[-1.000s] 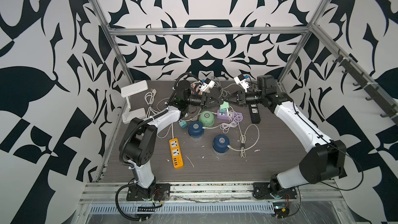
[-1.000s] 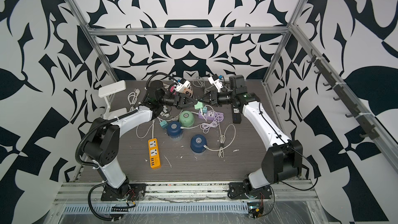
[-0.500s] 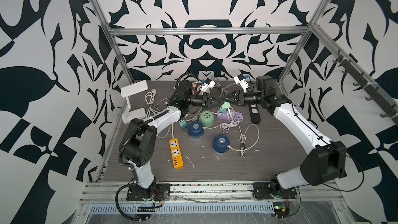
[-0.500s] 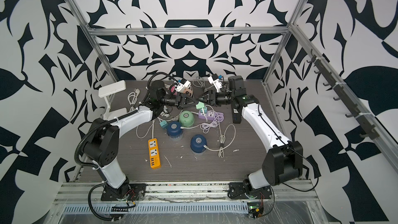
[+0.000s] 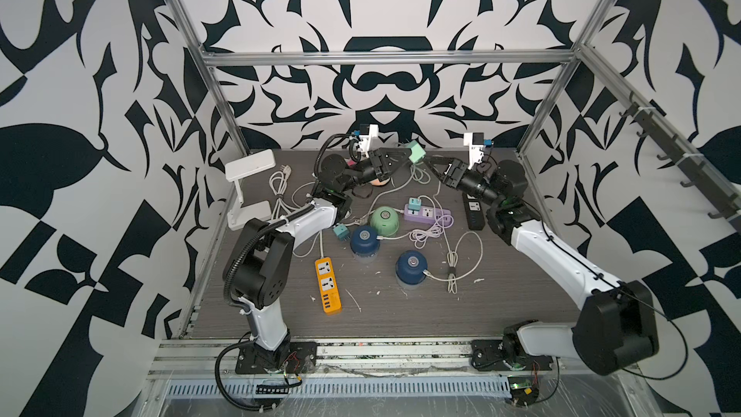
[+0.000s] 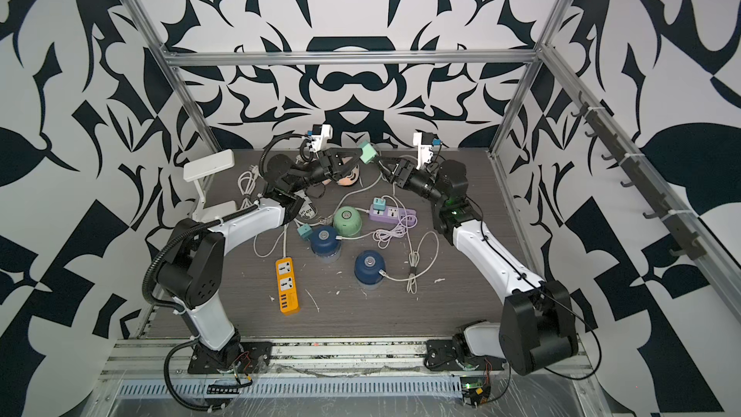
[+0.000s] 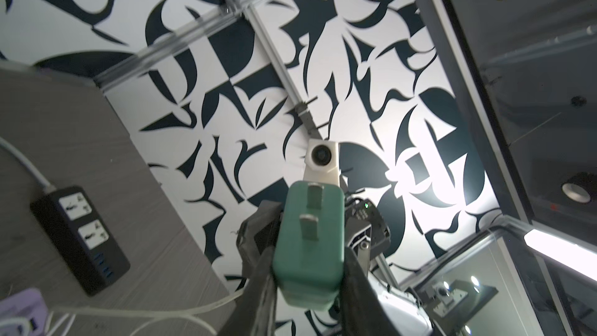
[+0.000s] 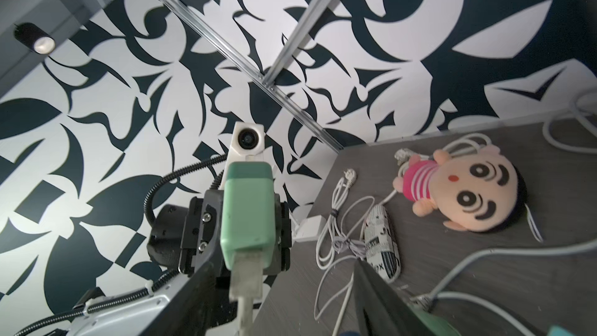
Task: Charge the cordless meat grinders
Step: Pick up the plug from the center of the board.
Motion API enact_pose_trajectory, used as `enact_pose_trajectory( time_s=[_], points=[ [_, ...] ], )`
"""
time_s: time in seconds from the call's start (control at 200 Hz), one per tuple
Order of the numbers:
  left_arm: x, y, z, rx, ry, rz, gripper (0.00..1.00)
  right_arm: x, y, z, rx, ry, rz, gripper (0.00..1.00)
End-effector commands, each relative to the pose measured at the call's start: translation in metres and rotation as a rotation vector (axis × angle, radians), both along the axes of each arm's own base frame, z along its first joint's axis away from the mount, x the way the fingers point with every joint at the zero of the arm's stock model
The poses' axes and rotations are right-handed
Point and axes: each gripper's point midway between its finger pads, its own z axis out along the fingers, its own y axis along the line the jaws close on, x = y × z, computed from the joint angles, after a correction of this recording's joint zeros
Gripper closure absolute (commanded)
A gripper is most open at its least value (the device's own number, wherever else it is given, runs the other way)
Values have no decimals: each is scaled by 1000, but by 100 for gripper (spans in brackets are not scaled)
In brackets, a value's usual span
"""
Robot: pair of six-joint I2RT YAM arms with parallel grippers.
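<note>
Your left claw [image 5: 405,156] grips the mint-green plastic plug adapter [image 5: 417,152], 12 o'clock over the worktop [image 5: 501,294]; right claw [image 5: 434,164] wide, just beside.

Both arms are wearing white shells over black joint housings: left arm [image 5: 308,221], right arm [image 5: 557,258]. Black corrugated conduit [image 5: 234,274] is running along the left one. White camera mounts [image 5: 369,135] are sitting on both wrists. Green LED [image 7: 366,204] is glowing on the right arm. Two screws [image 8: 203,218] are showing on the black body of the left pincer [image 8: 248,208].
</note>
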Motion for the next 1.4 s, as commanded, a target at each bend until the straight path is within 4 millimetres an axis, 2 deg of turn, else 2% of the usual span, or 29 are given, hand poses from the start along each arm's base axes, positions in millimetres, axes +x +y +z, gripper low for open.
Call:
enact_pose_trajectory(
  time_s=[0.0,0.16,0.33,0.425,0.595,0.805,0.98,1.205,1.275,1.38,1.395],
  points=[
    [7,19,36,-173,-55,93,100,-4,-5,54,145,-167,-6,29],
    [9,21,32,-178,-43,122,100,0,8,67,198,-202,43,29],
    [7,19,29,-182,-37,124,100,5,28,65,156,-206,46,29],
    [6,17,28,-180,-36,119,100,5,31,73,177,-231,51,30],
    [4,13,24,-177,-29,110,100,9,36,76,190,-233,54,34],
    [3,10,19,-172,-22,103,100,12,42,74,175,-215,63,51],
    [2,7,14,-165,-15,95,100,12,46,73,160,-203,75,57],
    [2,3,7,-159,0,84,100,13,51,68,143,-183,99,72],
    [1,3,6,-157,2,84,100,12,53,68,137,-184,112,80],
    [1,4,4,-152,7,83,100,9,54,66,103,-182,124,97],
    [1,5,5,-152,7,86,94,8,54,64,94,-180,126,100]
  ],
)
